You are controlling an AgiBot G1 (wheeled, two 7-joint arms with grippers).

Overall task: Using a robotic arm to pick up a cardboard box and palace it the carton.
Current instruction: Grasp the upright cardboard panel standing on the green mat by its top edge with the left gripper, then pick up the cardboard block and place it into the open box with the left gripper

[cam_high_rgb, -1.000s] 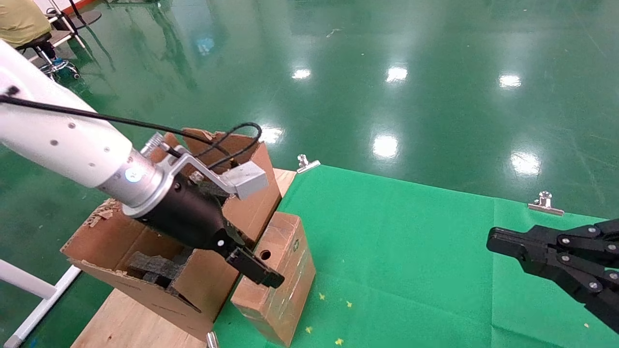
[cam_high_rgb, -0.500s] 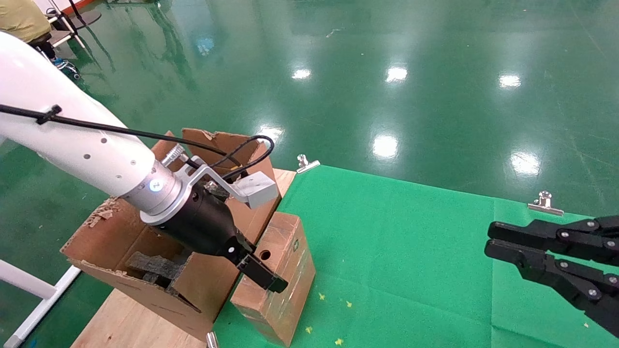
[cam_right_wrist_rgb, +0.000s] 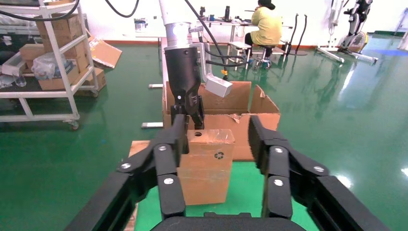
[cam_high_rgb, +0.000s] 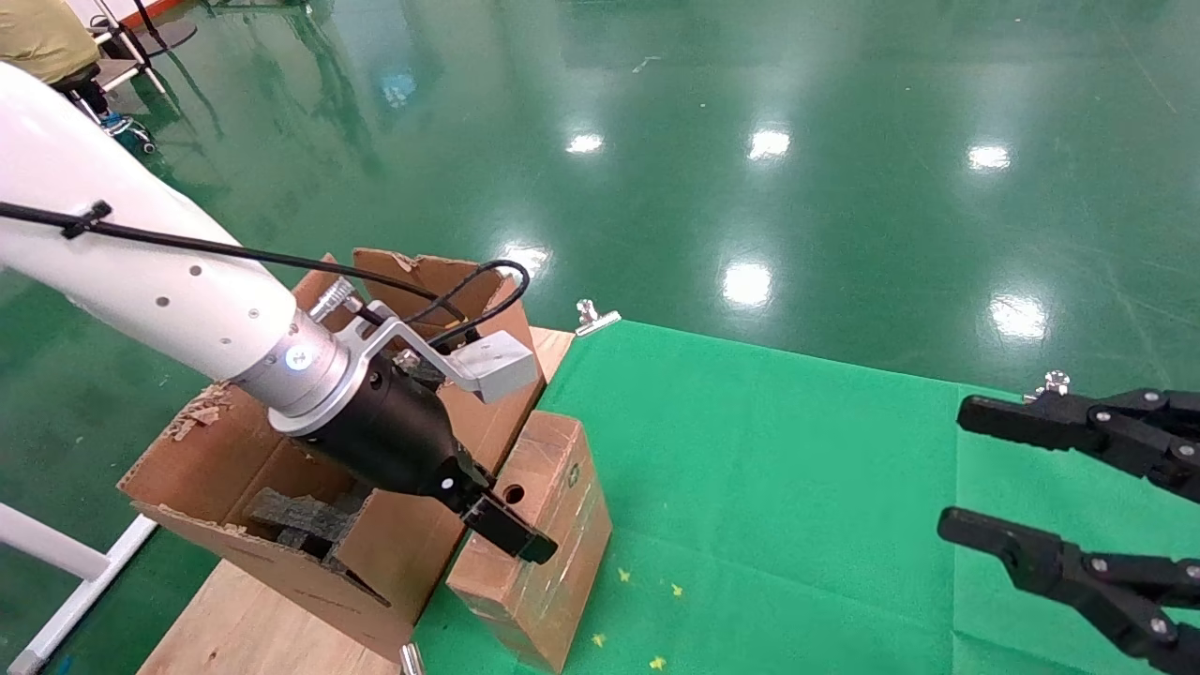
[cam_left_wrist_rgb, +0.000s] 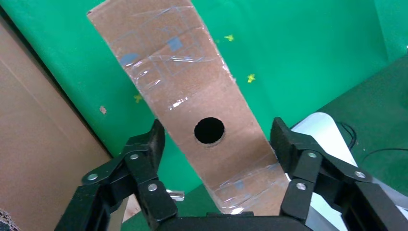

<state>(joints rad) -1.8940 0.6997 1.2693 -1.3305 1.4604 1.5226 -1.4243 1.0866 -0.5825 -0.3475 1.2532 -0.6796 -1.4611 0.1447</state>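
Note:
The small reddish-brown cardboard box (cam_high_rgb: 553, 506) stands on the green cloth, beside the carton (cam_high_rgb: 398, 553), a big torn-flapped one with black foam inside. My left gripper (cam_high_rgb: 514, 536), on the silver-white arm, is open and hangs low over the box's top end near the round hole. In the left wrist view its fingers (cam_left_wrist_rgb: 153, 139) flank the taped box (cam_left_wrist_rgb: 187, 82) with a gap on each side. My right gripper (cam_high_rgb: 956, 469) is open over the cloth at the right, well clear; in its wrist view the box (cam_right_wrist_rgb: 207, 163) and carton (cam_right_wrist_rgb: 250, 103) lie ahead.
The green cloth (cam_high_rgb: 778, 487) is held by metal clips (cam_high_rgb: 592, 317) on a wooden board (cam_high_rgb: 253, 628). The table edge runs behind the carton, with glossy green floor beyond. A white frame bar (cam_high_rgb: 56, 572) stands at the lower left. A shelf trolley (cam_right_wrist_rgb: 43, 57) and a seated person (cam_right_wrist_rgb: 265, 26) are far off.
My right gripper's jaws have opened partway from nearly shut. The left gripper shifted slightly toward the box's top and is still moving slowly.

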